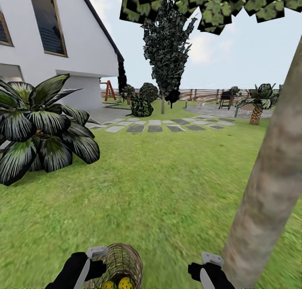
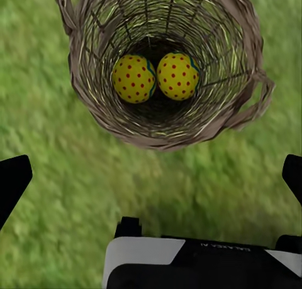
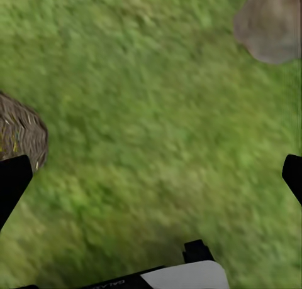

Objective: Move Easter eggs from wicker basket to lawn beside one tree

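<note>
Both grippers, left and right, hover spread and empty over lawn; two Easter eggs remain in wicker basket beside tree, third possibly hidden.

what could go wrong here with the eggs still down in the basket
The two eggs lie touching at the bottom of the deep wicker basket, so the open left gripper may catch the rim or tip it. The tree trunk stands close by the right gripper; a swing could hit it.
</note>
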`<state>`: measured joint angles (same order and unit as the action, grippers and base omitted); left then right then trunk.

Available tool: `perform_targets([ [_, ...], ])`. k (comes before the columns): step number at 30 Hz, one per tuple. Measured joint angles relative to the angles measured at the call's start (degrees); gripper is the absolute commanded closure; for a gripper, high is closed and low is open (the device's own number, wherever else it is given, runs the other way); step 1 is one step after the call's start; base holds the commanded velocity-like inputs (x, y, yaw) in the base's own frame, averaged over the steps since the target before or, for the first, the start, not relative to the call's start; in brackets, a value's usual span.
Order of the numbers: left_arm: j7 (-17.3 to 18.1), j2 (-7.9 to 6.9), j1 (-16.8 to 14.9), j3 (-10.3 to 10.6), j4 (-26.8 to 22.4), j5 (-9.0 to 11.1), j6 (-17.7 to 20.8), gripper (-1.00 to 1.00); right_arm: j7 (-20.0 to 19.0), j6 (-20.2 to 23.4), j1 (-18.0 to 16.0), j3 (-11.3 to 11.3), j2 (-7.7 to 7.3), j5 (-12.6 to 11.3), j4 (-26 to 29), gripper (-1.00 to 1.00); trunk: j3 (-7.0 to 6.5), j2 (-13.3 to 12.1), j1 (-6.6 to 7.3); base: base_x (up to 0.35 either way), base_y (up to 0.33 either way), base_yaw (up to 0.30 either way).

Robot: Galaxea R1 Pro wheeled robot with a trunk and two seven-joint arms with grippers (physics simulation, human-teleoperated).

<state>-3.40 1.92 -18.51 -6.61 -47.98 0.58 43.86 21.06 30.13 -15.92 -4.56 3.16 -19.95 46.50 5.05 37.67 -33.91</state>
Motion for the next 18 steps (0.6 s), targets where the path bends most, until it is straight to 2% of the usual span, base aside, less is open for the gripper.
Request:
perform_targets([
  [8,0.01,0.02,0.00,0.00,0.00,0.00,0.02,-1.00,0.00,-0.02,0.02,0.03,-0.04,0.00,-0.01,-1.00,-0.73,0.00,0.00,-0.226,0.000,-0.056],
  [18,0.04,-0.02,0.00,0.00,-0.02,-0.01,0.00,-1.00,-0.01,-0.02,0.02,0.06,-0.05,-0.01,0.00,-1.00,-1.64,0.00,0.03,-0.009,0.028,-0.064],
])
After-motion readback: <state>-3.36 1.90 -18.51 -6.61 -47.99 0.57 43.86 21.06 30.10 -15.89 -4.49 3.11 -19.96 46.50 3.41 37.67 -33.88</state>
